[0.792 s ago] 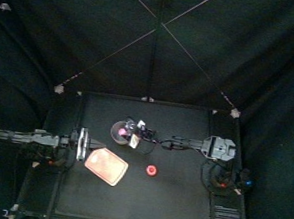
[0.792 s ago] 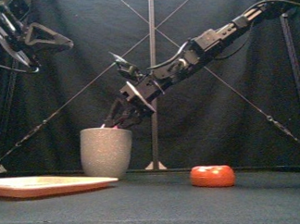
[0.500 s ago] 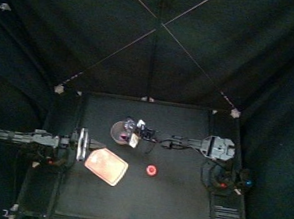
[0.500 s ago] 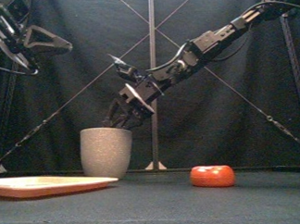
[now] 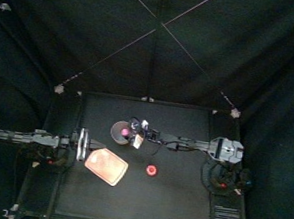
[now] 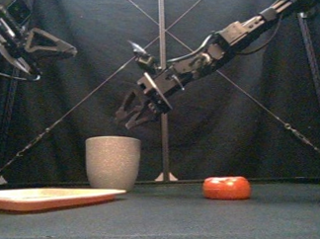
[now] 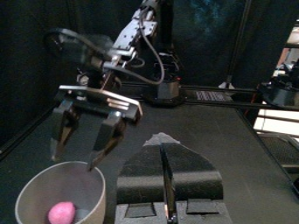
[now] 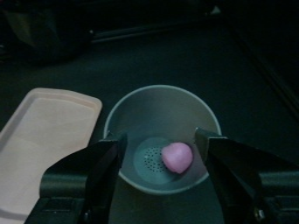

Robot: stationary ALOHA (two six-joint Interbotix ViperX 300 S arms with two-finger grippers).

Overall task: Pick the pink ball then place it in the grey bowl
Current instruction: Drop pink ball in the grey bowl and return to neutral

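From above, the right fingers [image 5: 136,131] are hovering at the cup's [image 5: 117,130] edge, and little is changing here. The tray [image 5: 107,165] and a red toy [image 5: 154,170] are lying on the bench [image 5: 179,201] toward the front, well apart from those fingers. The left fingers [image 5: 65,144] are resting off to the left, close by the tray.

From the front, the change is showing plainly. A moment ago the right fingers [image 6: 133,114] were dipping to the cup's [image 6: 113,161] rim. Now they are rising clear, with open air between their tips and the rim below. Nothing is hanging from them.

In the left wrist view, the left fingers [image 7: 167,179] are sitting together, holding nothing. Ahead of them the right fingers [image 7: 70,133] are spreading apart over the cup [image 7: 30,188], and the ball [image 7: 62,211] is lying inside, beneath them.

In the right wrist view, the right fingers [image 8: 100,164] are standing wide apart and empty. The ball [image 8: 177,157] is resting on the cup's [image 8: 158,105] floor, straight below the gap between them. The tray [image 8: 52,122] is lying off to one side.

The release is looking finished. The ball is in the cup, so the task is seeming done apart from the arm retreating.
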